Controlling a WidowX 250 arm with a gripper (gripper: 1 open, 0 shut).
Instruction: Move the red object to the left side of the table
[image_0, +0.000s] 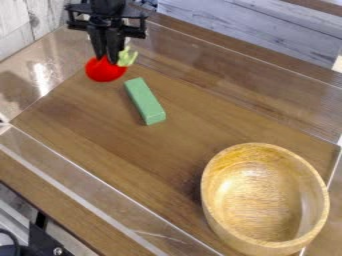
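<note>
The red object, a small glossy red toy fruit with a light-green leaf, hangs low over the far left part of the brown wooden table. My black gripper points straight down right above it and is shut on the fruit's top, beside the leaf. Whether the fruit touches the tabletop cannot be told.
A green rectangular block lies just right of and in front of the fruit. A round light wooden bowl stands at the near right. Low clear acrylic walls border the table.
</note>
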